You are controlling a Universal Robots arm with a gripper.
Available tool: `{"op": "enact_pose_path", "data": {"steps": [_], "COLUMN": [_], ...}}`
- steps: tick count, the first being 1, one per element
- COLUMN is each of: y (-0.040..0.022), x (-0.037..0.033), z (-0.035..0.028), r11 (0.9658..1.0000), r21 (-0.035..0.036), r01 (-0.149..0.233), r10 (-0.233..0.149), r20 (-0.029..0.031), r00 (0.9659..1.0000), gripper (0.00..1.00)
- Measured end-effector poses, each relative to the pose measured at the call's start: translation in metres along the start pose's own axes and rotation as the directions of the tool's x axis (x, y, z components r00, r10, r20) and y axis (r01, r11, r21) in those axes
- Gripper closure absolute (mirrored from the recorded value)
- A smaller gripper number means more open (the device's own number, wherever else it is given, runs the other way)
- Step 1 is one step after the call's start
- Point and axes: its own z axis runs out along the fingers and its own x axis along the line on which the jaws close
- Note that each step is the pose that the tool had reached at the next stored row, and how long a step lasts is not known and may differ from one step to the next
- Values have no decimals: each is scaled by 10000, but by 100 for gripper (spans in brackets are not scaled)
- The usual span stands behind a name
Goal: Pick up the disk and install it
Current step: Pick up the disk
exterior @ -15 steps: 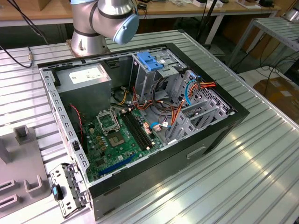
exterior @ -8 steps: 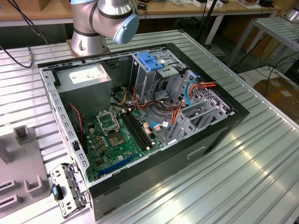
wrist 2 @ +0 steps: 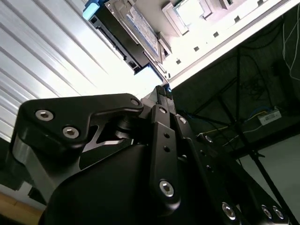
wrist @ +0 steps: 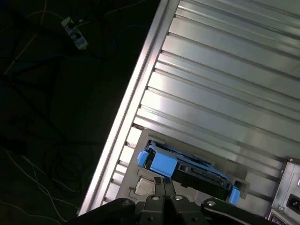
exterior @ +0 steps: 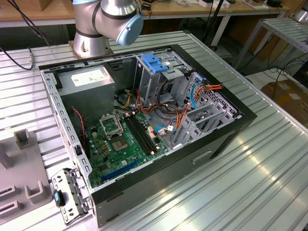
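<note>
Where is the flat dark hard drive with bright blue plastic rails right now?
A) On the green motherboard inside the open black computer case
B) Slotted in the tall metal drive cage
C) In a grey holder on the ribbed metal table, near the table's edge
C: in the first wrist view the blue-railed hard drive lies in the grey holder on the ribbed metal table beside its edge, with the black hand close to it.

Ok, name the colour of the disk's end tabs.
Disk tabs: bright blue, best in the first wrist view.
</note>
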Motion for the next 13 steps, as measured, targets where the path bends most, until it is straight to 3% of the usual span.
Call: {"op": "enact_pose_path", "data": {"steps": [7,13], "y": [0,0], "x": [0,0], "z": [0,0], "r11": [9979,9938], "r21": [27,46], "r01": [644,1108], "r10": [-644,-1108], "r20": [-20,-35], "r00": [9979,9938], "gripper": [89,89]}}
